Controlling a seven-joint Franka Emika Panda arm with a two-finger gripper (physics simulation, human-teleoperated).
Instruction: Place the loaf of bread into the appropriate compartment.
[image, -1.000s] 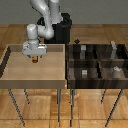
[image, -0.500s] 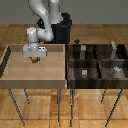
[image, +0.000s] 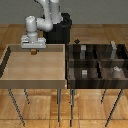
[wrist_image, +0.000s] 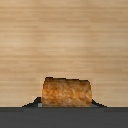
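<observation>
End effector (image: 33, 49) clenched on the loaf of bread (wrist_image: 66, 91), raised above the light tan bin (image: 10, 75) near its back edge, dark divided bin (image: 71, 70) just beside

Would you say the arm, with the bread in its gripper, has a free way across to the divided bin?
Probably yes. The gripper holds the bread above the tan bin, and nothing stands between it and the divided bin to the exterior view's right.
</observation>
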